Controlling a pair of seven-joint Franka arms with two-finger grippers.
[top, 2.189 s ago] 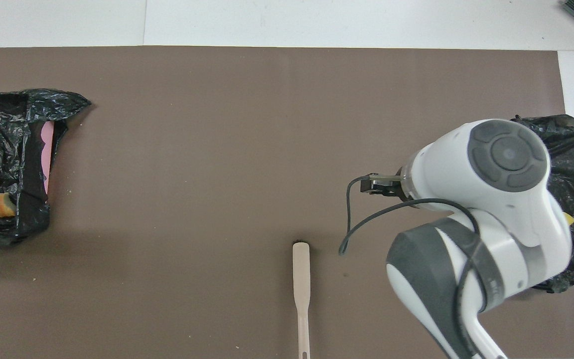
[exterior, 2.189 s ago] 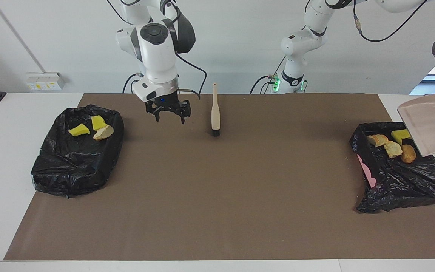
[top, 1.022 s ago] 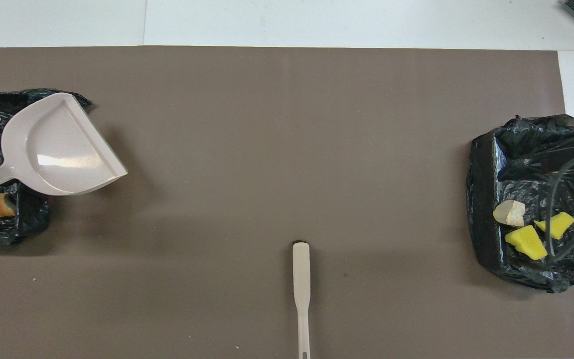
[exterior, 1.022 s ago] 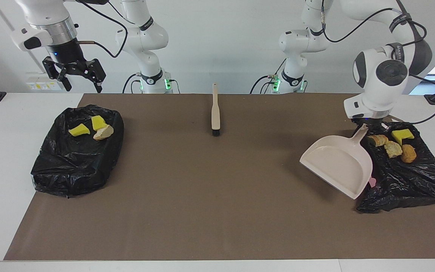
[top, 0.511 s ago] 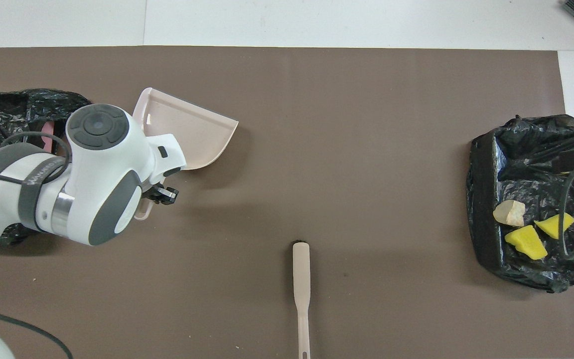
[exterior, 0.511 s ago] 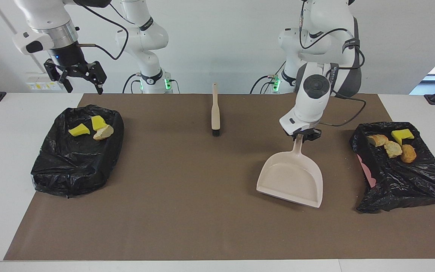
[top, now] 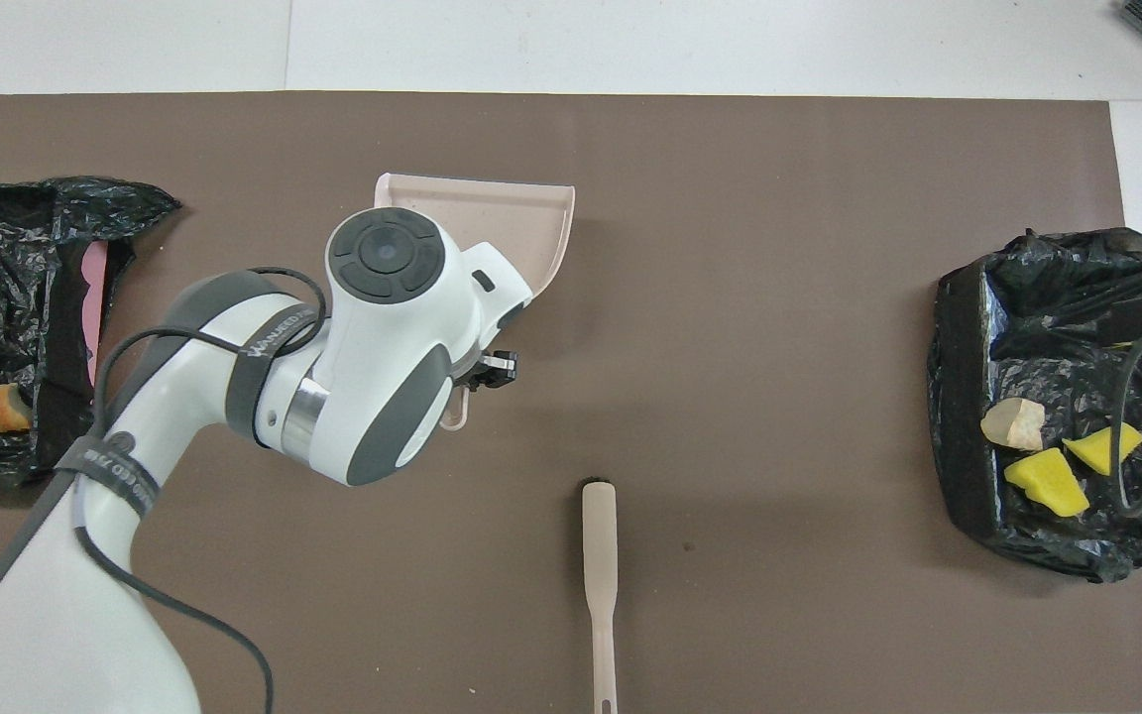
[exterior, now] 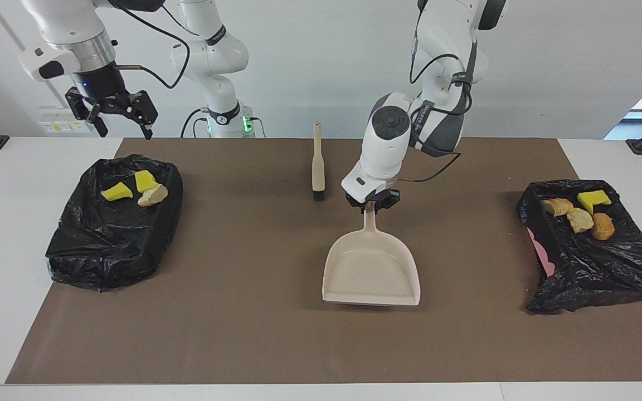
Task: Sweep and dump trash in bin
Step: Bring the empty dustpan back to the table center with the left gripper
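My left gripper (exterior: 373, 204) is shut on the handle of the pale pink dustpan (exterior: 371, 273), near the middle of the brown mat. The pan is empty, and its wide lip points away from the robots, held well above the mat. Seen from overhead, the left arm covers most of the dustpan (top: 521, 213). The trash lies in two black-bagged bins. The bin (exterior: 103, 256) at the right arm's end holds two yellow wedges (exterior: 116, 192) and a pale chunk (exterior: 154, 195). The bin (exterior: 605, 273) at the left arm's end holds a yellow wedge (exterior: 594, 197) and three tan pieces (exterior: 579, 219). My right gripper (exterior: 113, 114) hangs open, high near its bin.
A long-handled brush (exterior: 317, 164) lies on the mat (exterior: 243, 334) close to the robots, bristles pointing away from them, beside the dustpan's handle. In the overhead view the brush (top: 599, 585) lies apart from the left arm. A cable hangs over the bin (top: 963, 416).
The left arm has carried the dustpan from beside the bin at its own end to the middle of the mat, turning its lip away from the robots. The right gripper stays raised.
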